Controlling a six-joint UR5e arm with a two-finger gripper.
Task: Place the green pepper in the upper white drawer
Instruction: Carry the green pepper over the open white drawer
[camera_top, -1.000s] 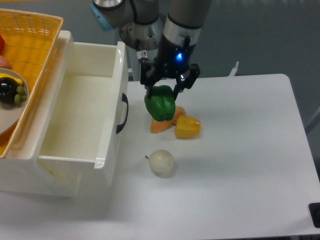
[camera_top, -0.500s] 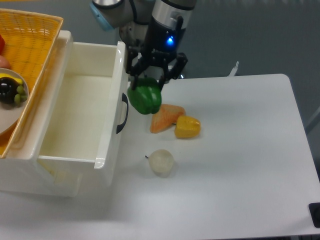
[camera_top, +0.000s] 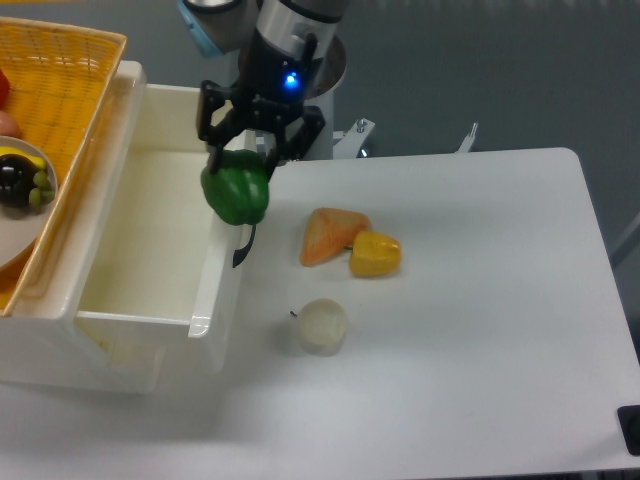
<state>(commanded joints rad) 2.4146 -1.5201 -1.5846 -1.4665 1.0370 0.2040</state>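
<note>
The glossy green pepper (camera_top: 236, 194) hangs in the air, held from above by my gripper (camera_top: 240, 160), which is shut on it. It hovers right over the front wall of the upper white drawer (camera_top: 150, 130), covering most of the black handle (camera_top: 241, 250). The drawer stands pulled out and its inside looks bare.
On the white table lie an orange wedge (camera_top: 329, 234), a yellow pepper-like piece (camera_top: 375, 254) and a pale round onion (camera_top: 323, 325). A yellow woven basket (camera_top: 70, 80) with a plate of food sits on top at the far left.
My gripper has carried the green pepper leftward, from above the orange wedge to over the drawer's front wall. The other items have not moved.
</note>
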